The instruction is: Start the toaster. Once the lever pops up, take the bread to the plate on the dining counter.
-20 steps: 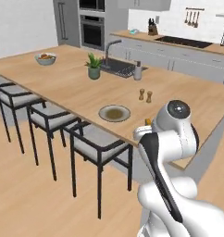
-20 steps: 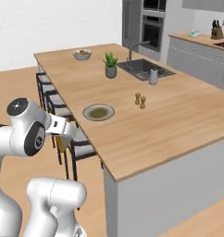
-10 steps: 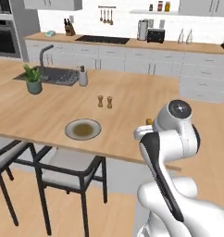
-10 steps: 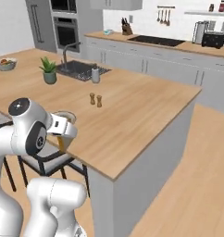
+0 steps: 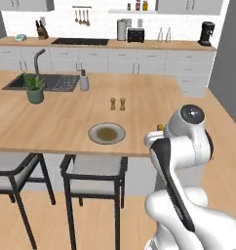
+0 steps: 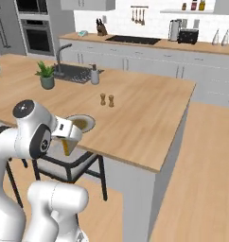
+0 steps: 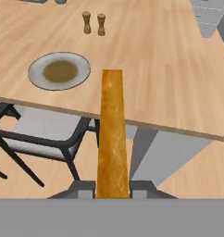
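Your tool (image 7: 112, 190) is clamped on the thin golden-tan bread slice (image 7: 112, 134), short of the light-wood bench (image 7: 169, 65) carrying the round grey plate (image 7: 59, 70).

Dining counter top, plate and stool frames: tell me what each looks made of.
Dining counter: light wood, matte, going by the faint plank grain. Plate: probably glazed ceramic, grey with a darker olive centre; the render leaves it open. Stool frames: thin black bars, likely painted metal. The gripper holds the bread.
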You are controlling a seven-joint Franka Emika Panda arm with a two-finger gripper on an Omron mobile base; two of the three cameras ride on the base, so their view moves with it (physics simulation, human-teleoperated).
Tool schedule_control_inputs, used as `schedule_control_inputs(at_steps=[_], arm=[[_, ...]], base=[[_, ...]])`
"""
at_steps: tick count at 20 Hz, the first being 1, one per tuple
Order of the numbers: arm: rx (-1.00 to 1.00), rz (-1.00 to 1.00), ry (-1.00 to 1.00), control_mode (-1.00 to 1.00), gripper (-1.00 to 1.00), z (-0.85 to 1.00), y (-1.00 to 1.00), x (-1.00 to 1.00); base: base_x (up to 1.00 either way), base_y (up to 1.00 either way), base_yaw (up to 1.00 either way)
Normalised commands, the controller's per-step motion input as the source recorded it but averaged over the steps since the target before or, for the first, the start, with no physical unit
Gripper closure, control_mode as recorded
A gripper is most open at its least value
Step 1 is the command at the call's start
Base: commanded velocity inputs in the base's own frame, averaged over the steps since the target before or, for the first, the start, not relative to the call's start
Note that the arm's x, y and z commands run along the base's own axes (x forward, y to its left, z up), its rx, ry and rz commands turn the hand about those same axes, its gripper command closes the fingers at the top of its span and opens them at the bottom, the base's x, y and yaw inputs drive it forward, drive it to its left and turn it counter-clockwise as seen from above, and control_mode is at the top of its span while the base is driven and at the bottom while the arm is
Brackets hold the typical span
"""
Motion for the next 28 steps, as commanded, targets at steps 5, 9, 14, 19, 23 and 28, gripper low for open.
schedule_control_inputs(at_steps=[5,9,14,19,23,28], arm=[[0.00,0.00,0.00,1.00,1.00,0.00,0.00,0.00],[0.00,0.00,0.00,1.00,1.00,0.00,0.00,0.00],[0.00,0.00,0.00,1.00,1.00,0.00,0.00,0.00],[0.00,0.00,0.00,1.00,1.00,0.00,0.00,0.00],[0.00,0.00,0.00,1.00,1.00,0.00,0.00,0.00],[0.00,0.00,0.00,1.00,1.00,0.00,0.00,0.00]], base=[[-0.10,0.86,-0.12],[0.39,0.66,-0.51],[0.07,0.79,-0.56],[0.11,1.00,-0.50],[0.42,0.61,-0.19],[0.51,0.01,0.02]])
